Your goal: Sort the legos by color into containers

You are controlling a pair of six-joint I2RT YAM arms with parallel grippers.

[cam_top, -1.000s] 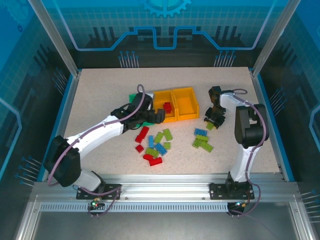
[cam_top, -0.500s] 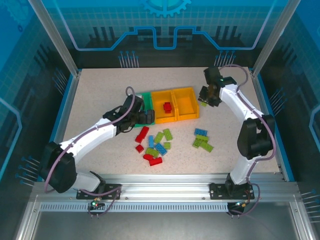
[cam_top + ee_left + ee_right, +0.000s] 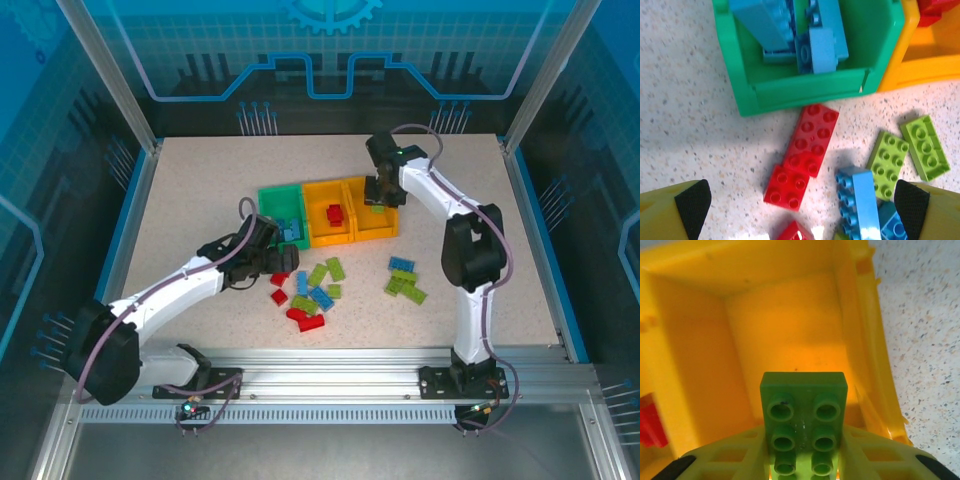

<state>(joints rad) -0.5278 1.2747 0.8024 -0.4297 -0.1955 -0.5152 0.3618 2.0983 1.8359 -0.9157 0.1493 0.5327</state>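
Green container (image 3: 805, 92) holds several blue legos (image 3: 822, 47).

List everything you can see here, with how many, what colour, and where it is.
table: one, speckled beige.
green bin: one, left end of the row.
orange-yellow bins: two, middle and right.
blue bricks: at least three, in green bin.
red bricks: count unclear, in middle bin.
loose bricks: a dozen or so, red, blue, lime, on table before the bins.
lime brick: one, over right bin.
left gripper: open, above loose bricks.
right gripper: shut on lime brick.
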